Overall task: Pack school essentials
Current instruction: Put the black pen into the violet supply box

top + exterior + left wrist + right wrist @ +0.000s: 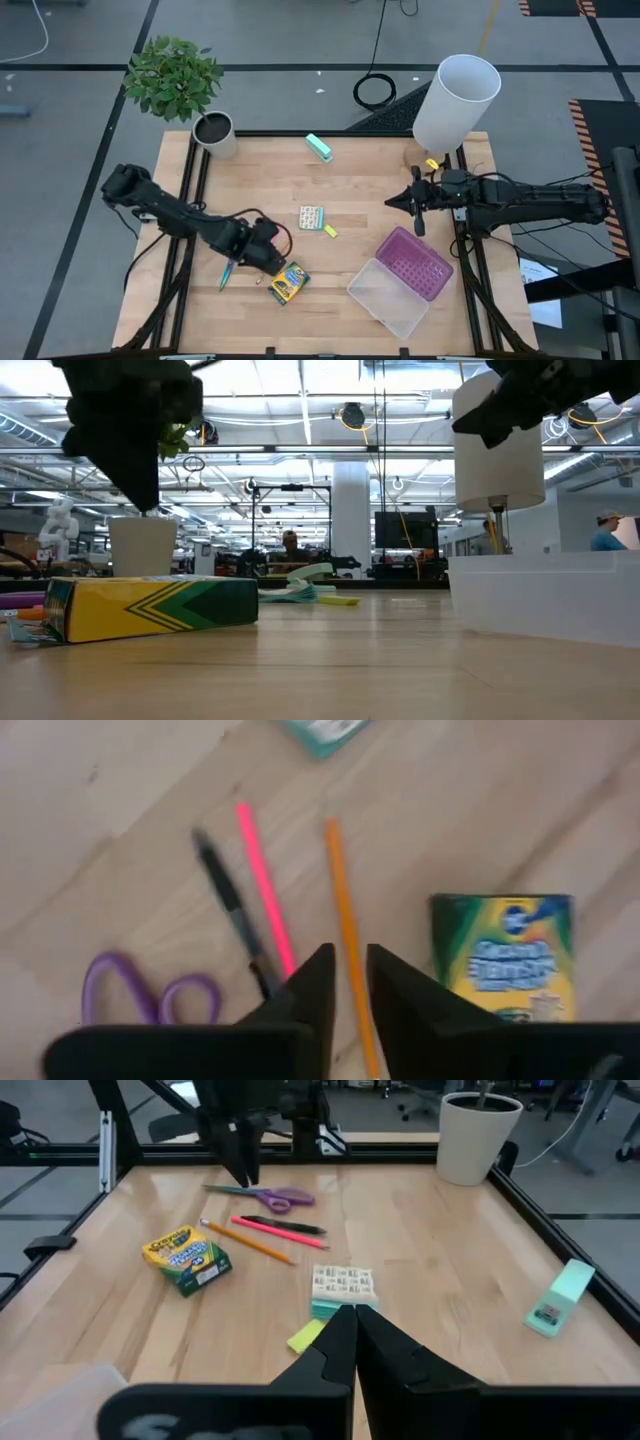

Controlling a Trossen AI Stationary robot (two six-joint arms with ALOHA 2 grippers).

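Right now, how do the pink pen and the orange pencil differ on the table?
The pink pen lies nearer the purple-handled scissors; the orange pencil lies nearer the crayon box. In the left wrist view the pencil runs in line with the gap of the left tool, the pen beside it. Both lie flat, ungripped.

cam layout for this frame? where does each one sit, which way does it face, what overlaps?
High: overhead, straight down on table; both arms show.
Low: table height, level toward the room; arms overhead.
Left wrist: on left arm, looking down past left gripper at orange pencil.
Right wrist: on right arm, across the table past right gripper; left arm beyond.
Shared: crayon box in all four views.
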